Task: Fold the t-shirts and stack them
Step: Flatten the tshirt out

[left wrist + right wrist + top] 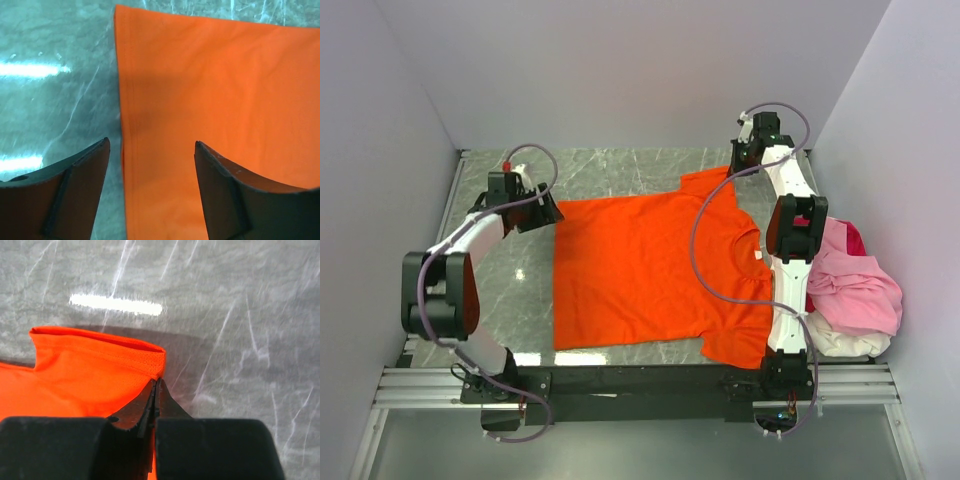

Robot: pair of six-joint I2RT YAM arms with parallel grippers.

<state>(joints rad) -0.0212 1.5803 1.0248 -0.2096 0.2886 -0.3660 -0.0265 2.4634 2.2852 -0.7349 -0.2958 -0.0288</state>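
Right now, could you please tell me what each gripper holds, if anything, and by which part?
The right gripper pinches the orange t-shirt by its sleeve hem corner; the left gripper is open astride the bottom hem, holding nothing.

I'm working over a counter (610, 170) of grey marble-pattern slab with pale veins. Three plain lavender-white walls box it in: the back wall (640, 70), the left wall (370, 200) and the right wall (915, 130). A silver slotted metal rail (420, 387) runs along the near edge. Overhead light leaves a bright white streak of glare (116, 305) on the glossy surface, and I see two more streaks in the left wrist view.
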